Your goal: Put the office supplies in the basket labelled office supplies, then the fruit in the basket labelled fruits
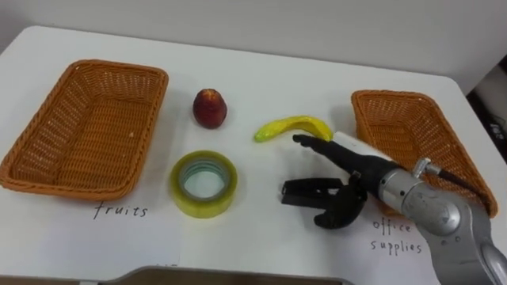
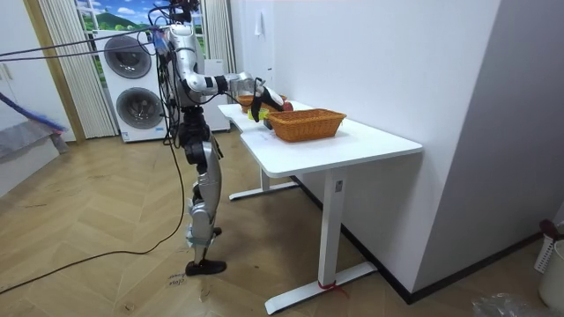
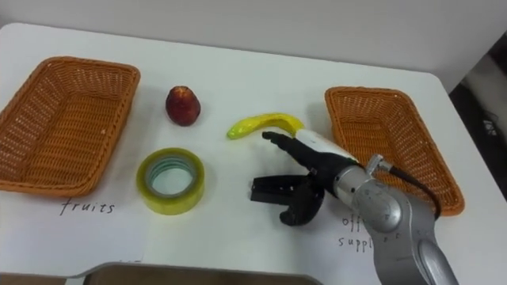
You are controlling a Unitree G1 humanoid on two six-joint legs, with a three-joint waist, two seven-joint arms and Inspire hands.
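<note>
The right hand (image 1: 348, 188) is spread open and holds nothing. One banana (image 1: 293, 127) lies at its fingertips. One red fruit (image 1: 210, 108) and one tape roll (image 1: 204, 184) sit to its left. One basket (image 1: 119, 66) is far left, and the other basket (image 1: 394, 96) is close on the right.

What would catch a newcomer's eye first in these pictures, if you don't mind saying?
The robot's right hand, open, reaches over the white table beside a yellow banana. Left of them lie a red fruit and a yellow tape roll, flanked by the empty left basket and right basket.

Yellow banana (image 1: 291, 127), red fruit (image 1: 210, 108), yellow tape roll (image 1: 184, 199), orange wicker baskets (image 1: 87, 127)
</note>
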